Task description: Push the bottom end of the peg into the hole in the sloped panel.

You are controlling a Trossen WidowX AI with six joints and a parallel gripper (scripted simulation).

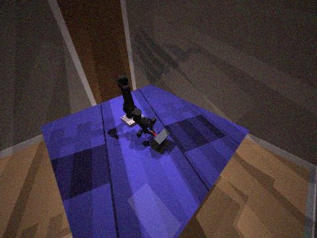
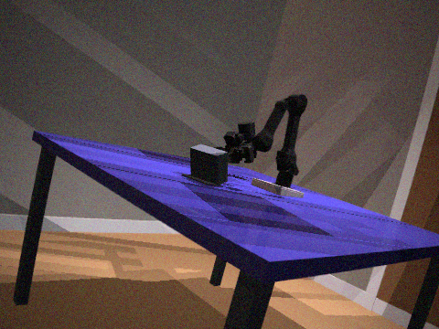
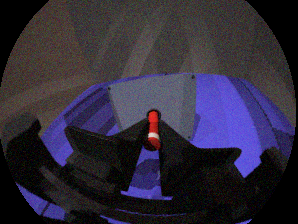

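The red peg, with a white band near its near end, is held at a slant. My gripper is shut on it, with a dark finger on each side. The grey sloped panel is right in front of the fingertips. In the wrist view the peg's far end is at the dark round hole and appears to be inside it; how deep is hidden. In the exterior view the panel's block hides the peg.
The blue table bears the panel's block and the arm's pale base plate, which is behind the gripper. Dark shadow bands cross the table.
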